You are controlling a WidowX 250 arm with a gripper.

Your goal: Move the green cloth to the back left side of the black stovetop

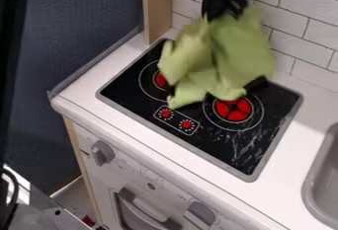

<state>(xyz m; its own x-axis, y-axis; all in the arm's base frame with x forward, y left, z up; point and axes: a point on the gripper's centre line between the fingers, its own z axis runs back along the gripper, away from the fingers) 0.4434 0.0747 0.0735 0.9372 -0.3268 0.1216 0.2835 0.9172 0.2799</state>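
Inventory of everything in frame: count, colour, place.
counter: 1, white, across the middle
stove: 1, black with grey rim, set in the counter
burners: 2 seen, red centres, on the stove, both partly covered in this view
dials: 2, red, front of the stove
sink: 1, grey, right edge
oven: 1, white, below the counter
knobs: 2, grey, oven front
tiles: many, white, wall behind
post: 1, light wood, top, left of the tiles
panel: 1, dark blue-grey, upper left
cloth: 1, green, hanging over the stove
claw: 1, black, top, holding the cloth
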